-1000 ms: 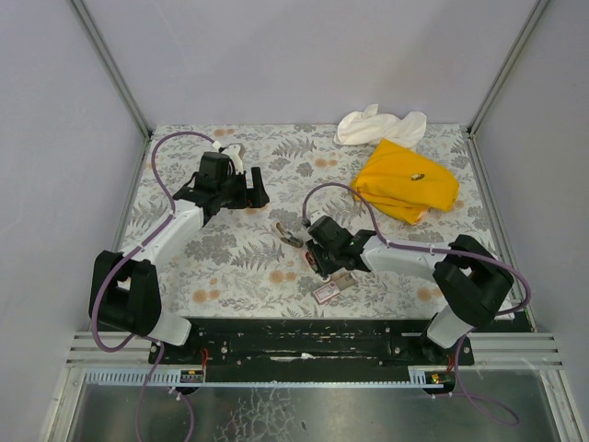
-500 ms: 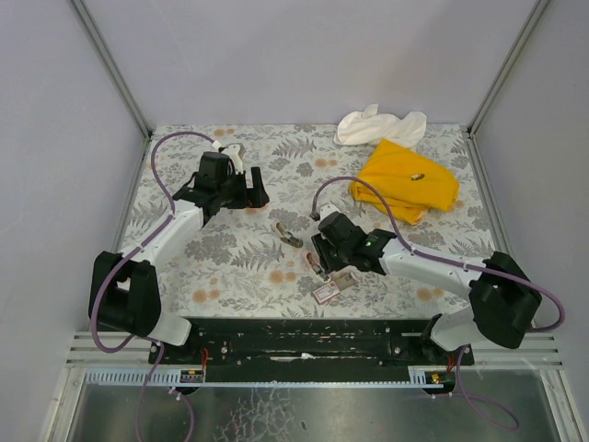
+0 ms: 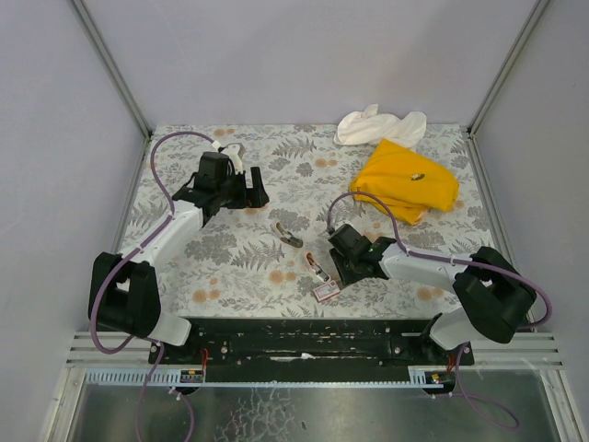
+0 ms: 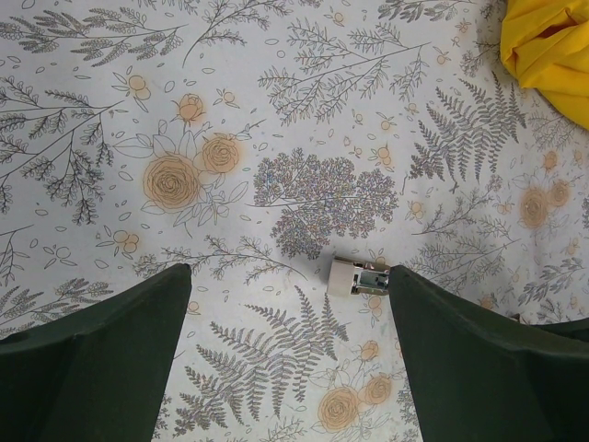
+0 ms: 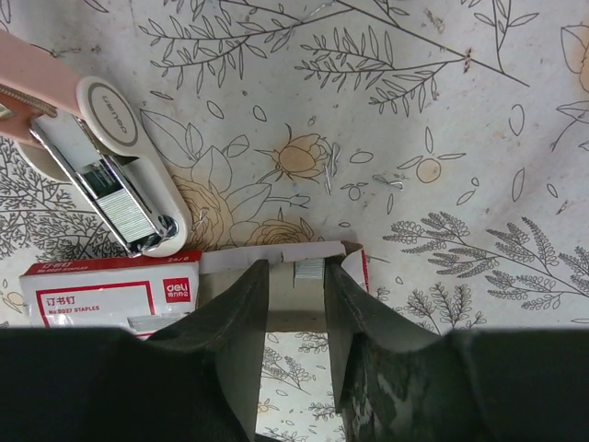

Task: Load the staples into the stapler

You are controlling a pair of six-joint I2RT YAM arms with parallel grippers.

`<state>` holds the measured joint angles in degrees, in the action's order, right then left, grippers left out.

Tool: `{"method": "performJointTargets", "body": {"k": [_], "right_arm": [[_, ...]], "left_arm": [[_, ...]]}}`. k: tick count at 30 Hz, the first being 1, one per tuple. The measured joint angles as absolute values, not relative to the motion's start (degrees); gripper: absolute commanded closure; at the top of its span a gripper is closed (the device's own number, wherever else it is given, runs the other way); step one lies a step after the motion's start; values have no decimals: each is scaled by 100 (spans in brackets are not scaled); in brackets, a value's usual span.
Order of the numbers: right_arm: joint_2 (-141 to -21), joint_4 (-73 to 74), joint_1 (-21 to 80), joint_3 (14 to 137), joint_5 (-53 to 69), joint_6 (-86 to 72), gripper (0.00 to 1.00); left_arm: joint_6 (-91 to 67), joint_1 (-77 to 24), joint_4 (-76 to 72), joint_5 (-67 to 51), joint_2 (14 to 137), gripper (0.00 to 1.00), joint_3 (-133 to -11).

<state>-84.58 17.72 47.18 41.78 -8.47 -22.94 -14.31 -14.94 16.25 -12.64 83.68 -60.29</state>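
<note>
The stapler point(image 5: 115, 189) lies swung open at the upper left of the right wrist view, its pink top point(image 5: 28, 87) folded back and its metal channel bare. In the top view the stapler point(image 3: 316, 266) sits just left of my right gripper point(image 3: 339, 267). The staples box point(image 5: 92, 295), red and white labelled, lies below it with its tan inner tray point(image 5: 294, 295) pulled out. My right gripper point(image 5: 296, 267) straddles that tray, jaws narrowly apart, a short staple strip point(image 5: 310, 269) at its tips beside the right finger. My left gripper point(image 4: 288, 272) hangs wide open over bare tablecloth, far from both.
A small white and metal piece point(image 4: 357, 276) lies by the left gripper's right finger; the same small piece point(image 3: 288, 235) shows mid-table. A yellow cloth point(image 3: 405, 180) and a white cloth point(image 3: 377, 124) lie at the back right. Loose staples point(image 5: 386, 181) are scattered on the cloth.
My right gripper has drawn back toward the near right, off the stapler and onto the box's tray. The right arm's elbow swung round. The left arm has not moved.
</note>
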Motion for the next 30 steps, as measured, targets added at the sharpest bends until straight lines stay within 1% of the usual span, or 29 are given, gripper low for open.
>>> {"method": "performJointTargets", "body": {"k": [3,12,14,23,30], "right_arm": [[-8475,1741,4718,4178,-845,-2292,66],[-8519,1728,4718,4204,-834,-2272,79],[-8541,1732,4718,4226,-840,-2268,81],[-8449,1835,4718,4237,-797,-2283,83],[-7695,1905,4687,4237,-593,-2349,83]], "left_arm": [[-1431,-1494,1625,-1264,8366,13,-6029],[-1431,-1494,1625,-1264,8366,12,-6027],[-1431,-1494,1625,-1264,8366,12,-6027],[-1431,-1494,1625,-1264,8366,12,-6027],[-1431,-1496,1625,-1264,8366,12,-6027]]}}
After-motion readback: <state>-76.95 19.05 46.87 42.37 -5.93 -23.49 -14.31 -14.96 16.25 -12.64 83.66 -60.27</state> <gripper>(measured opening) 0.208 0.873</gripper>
